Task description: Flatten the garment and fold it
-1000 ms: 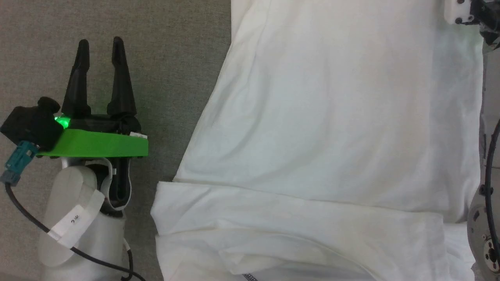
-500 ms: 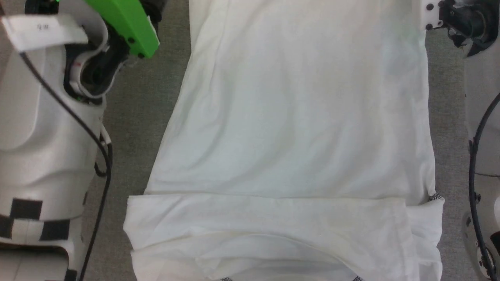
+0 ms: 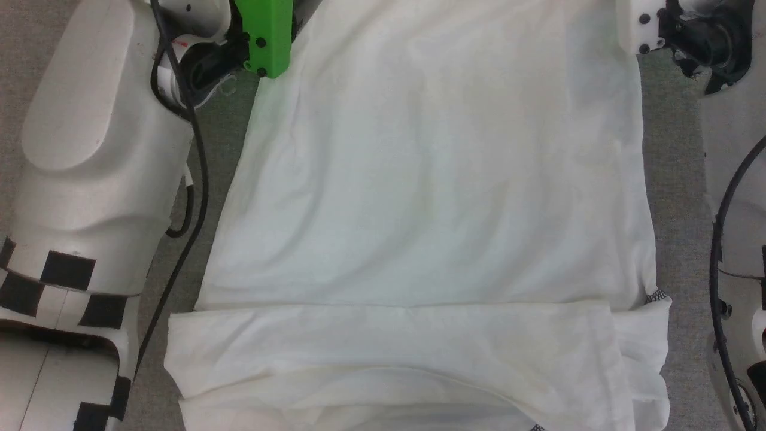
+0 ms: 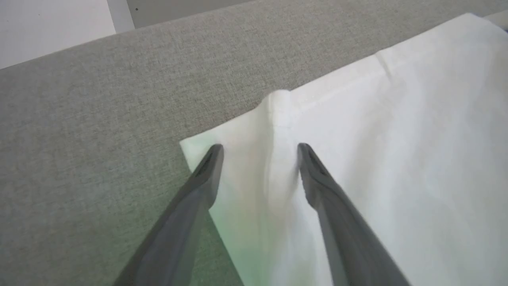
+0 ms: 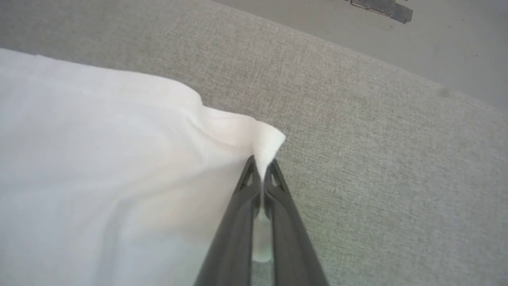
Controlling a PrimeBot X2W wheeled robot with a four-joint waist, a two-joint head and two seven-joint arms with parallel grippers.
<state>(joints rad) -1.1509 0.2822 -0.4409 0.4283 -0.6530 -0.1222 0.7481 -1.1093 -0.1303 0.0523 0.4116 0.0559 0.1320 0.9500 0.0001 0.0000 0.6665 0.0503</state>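
The white garment (image 3: pixel 431 197) lies spread on the grey fabric surface, its near part folded over in a band (image 3: pixel 389 341). In the left wrist view my left gripper (image 4: pixel 260 153) is open, its fingers straddling a raised fold at the garment's far left corner (image 4: pixel 278 103). In the right wrist view my right gripper (image 5: pixel 262 169) is shut on the garment's far right corner (image 5: pixel 268 145), which is pinched up between the fingertips. The fingertips of both grippers lie beyond the top edge of the head view.
The grey fabric surface (image 4: pixel 99 119) extends past the garment's far edge. My pale left forearm (image 3: pixel 90 155) with its black cable runs along the garment's left side, and the right arm (image 3: pixel 736 179) along its right side. A pale wall (image 4: pixel 51 24) lies beyond the surface's edge.
The right gripper has shut on the garment's far right corner. The left arm has reached forward to the far left corner. The head view has shifted, showing more of the garment's right side.
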